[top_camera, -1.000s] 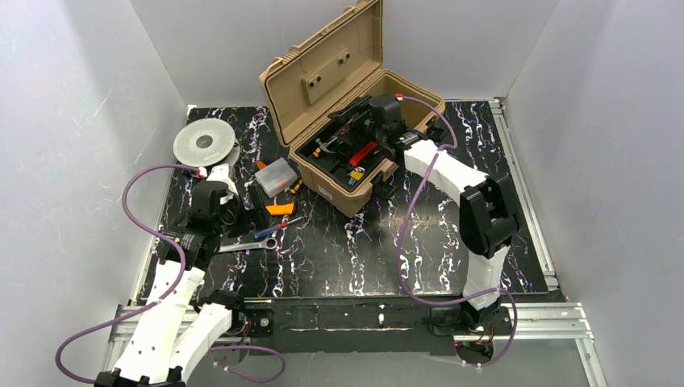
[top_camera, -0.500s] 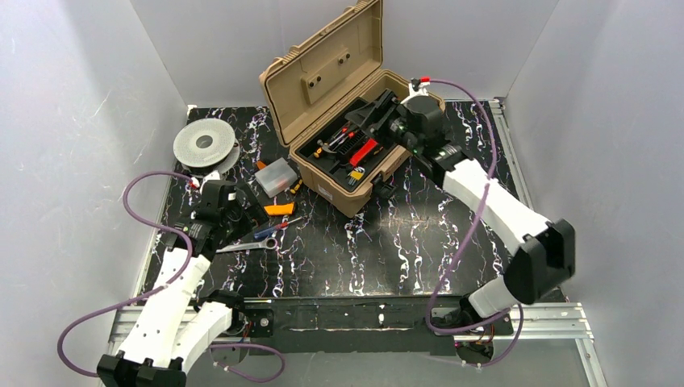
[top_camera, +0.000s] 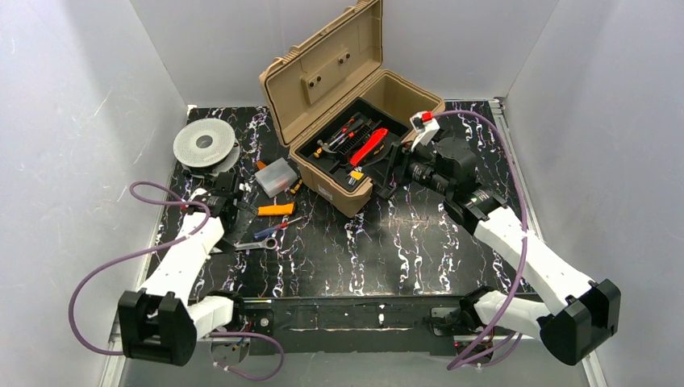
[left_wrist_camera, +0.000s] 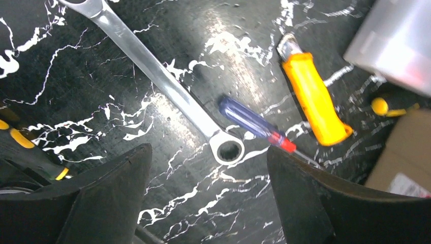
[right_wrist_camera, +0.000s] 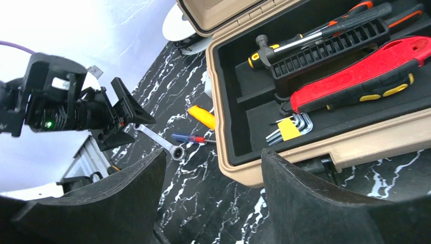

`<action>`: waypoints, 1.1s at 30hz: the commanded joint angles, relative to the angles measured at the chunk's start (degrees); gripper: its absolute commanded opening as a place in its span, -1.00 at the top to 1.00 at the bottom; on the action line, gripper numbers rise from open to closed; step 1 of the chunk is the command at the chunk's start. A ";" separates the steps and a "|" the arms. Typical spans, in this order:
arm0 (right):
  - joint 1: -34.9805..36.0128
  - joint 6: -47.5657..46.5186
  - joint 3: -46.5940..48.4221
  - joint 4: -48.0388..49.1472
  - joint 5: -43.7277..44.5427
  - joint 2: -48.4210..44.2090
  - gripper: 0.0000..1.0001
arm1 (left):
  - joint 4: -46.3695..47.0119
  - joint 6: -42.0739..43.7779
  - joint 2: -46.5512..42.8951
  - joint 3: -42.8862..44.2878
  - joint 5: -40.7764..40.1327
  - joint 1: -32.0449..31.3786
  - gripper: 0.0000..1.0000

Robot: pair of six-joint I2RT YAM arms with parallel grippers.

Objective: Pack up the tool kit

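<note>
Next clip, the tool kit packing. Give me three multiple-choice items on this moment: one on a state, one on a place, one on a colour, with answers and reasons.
1. The toolbox lid is: A. open; B. latched shut; C. removed.
2. The silver wrench lies: A. inside the toolbox; B. propped against a wall; C. on the table.
3. The screwdriver beside the wrench's ring end has a handle that is: A. green; B. blue; C. white.
Answers: 1 A, the lid stands upright at the back; 2 C, it lies flat on the marbled top; 3 B, the left wrist view shows a blue handle.
</note>
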 commanded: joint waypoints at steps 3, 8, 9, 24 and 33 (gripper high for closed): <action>0.01 -6.35 -2.61 1.58 0.29 -3.87 -0.50 | 4.78 -8.36 7.77 -0.08 6.69 1.39 -0.57; 0.01 -6.53 -3.45 2.49 0.25 -4.14 -0.50 | 8.13 -12.25 12.65 0.78 11.78 1.31 -0.46; 0.00 -6.45 -3.44 2.56 0.20 -4.11 -0.50 | 8.36 -13.52 13.01 0.64 11.94 1.24 -0.40; 0.01 -6.34 -3.63 1.89 1.58 -5.27 -0.48 | 13.78 -23.95 19.01 -3.23 14.19 1.30 0.05; 0.00 -6.08 -3.43 1.46 1.74 -5.28 -0.47 | 17.32 -27.14 23.53 -6.47 13.49 1.47 0.37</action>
